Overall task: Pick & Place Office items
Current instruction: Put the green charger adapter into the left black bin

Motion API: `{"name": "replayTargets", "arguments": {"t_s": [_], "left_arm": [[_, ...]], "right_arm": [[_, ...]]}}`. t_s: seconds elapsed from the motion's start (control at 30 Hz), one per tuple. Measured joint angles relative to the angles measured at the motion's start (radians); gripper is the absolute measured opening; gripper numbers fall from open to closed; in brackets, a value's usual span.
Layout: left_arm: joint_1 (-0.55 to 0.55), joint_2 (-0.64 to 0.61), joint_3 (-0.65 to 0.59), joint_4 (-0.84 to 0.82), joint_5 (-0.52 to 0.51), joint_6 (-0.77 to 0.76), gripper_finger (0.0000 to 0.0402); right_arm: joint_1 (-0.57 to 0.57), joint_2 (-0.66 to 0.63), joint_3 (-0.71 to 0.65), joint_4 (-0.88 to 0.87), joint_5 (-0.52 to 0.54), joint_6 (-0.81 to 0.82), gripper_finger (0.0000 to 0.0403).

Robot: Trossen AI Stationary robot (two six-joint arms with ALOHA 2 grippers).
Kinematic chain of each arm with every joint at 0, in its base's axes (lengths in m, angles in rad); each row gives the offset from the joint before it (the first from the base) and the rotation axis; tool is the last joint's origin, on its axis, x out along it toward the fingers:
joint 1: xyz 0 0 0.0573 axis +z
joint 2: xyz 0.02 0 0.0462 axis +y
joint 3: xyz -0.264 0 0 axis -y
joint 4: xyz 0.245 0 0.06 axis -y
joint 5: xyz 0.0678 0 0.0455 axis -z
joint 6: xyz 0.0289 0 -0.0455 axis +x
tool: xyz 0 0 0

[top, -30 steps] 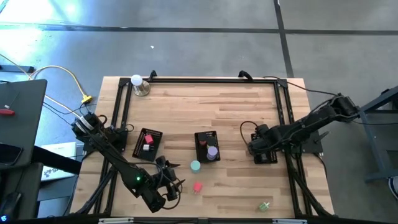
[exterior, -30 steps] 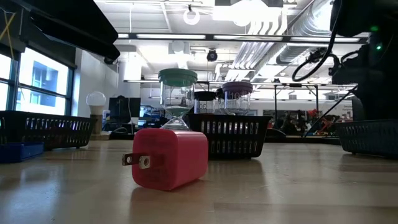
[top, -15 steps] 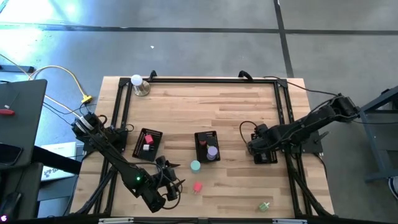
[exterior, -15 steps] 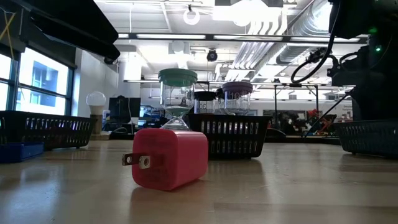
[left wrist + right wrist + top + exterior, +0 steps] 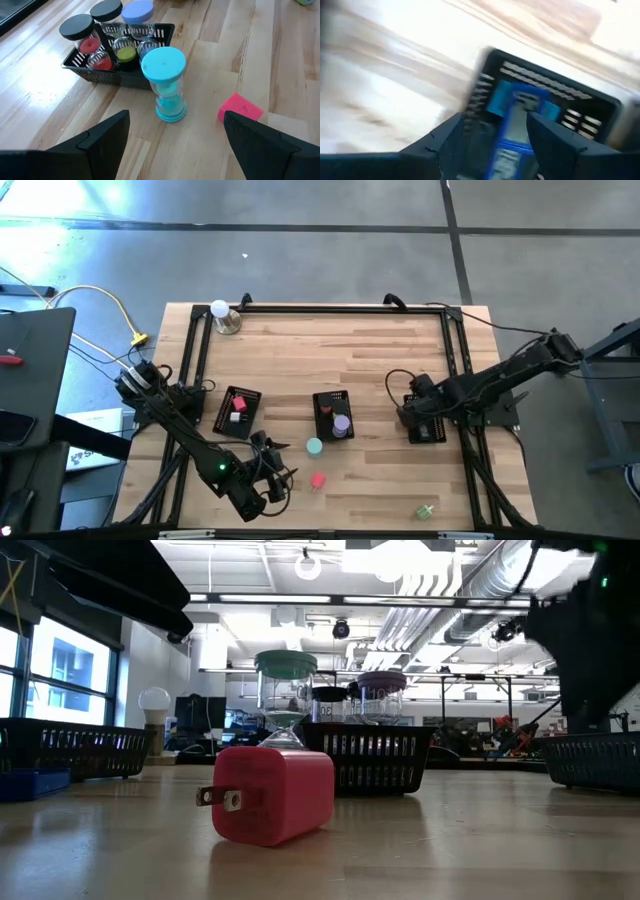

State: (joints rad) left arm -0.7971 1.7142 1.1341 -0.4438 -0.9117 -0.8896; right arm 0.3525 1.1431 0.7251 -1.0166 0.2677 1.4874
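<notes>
My left tool (image 5: 268,480) hangs open near the counter's (image 5: 380,350) front edge, facing the teal sand timer (image 5: 166,82) and pink plug block (image 5: 240,108). The timer looks fragile and tippy: I'd grip its waist. My right tool (image 5: 487,142), fingers parted and empty, hovers over the right tray's (image 5: 580,107) blue pieces (image 5: 517,107).

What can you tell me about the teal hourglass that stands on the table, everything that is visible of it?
The teal hourglass has a round flat teal cap, a clear body that narrows at the waist, teal filling low inside, and a teal base. It looks like plastic. It stands upright on the wooden table, alone, just in front of the middle black mesh tray and apparently apart from it. The pink block lies nearby. Nothing grips it.
</notes>
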Motion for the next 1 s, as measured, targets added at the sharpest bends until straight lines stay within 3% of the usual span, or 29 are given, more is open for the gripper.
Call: {"name": "replayTargets", "arguments": {"t_s": [0.17,0.4,0.67,1.0], "left_arm": [[0.0,0.0,0.0,0.004,0.0,0.0,0.0315],[0.003,0.0,0.0,0.035,0.0,-0.072,0.0315],[0.004,0.0,0.0,0.045,0.0,-0.127,0.0315],[0.001,0.0,0.0,0.06,0.0,-0.166,0.0315]], "right_arm": [[0.108,-0.064,0.052,0.067,0.105,-0.056,0.0203],[0.346,-0.083,0.069,0.216,0.285,-0.197,0.0204],[0.55,-0.072,0.07,0.294,0.351,-0.343,0.0204],[0.637,-0.002,0.243,0.273,0.361,-0.615,0.0204]]}}
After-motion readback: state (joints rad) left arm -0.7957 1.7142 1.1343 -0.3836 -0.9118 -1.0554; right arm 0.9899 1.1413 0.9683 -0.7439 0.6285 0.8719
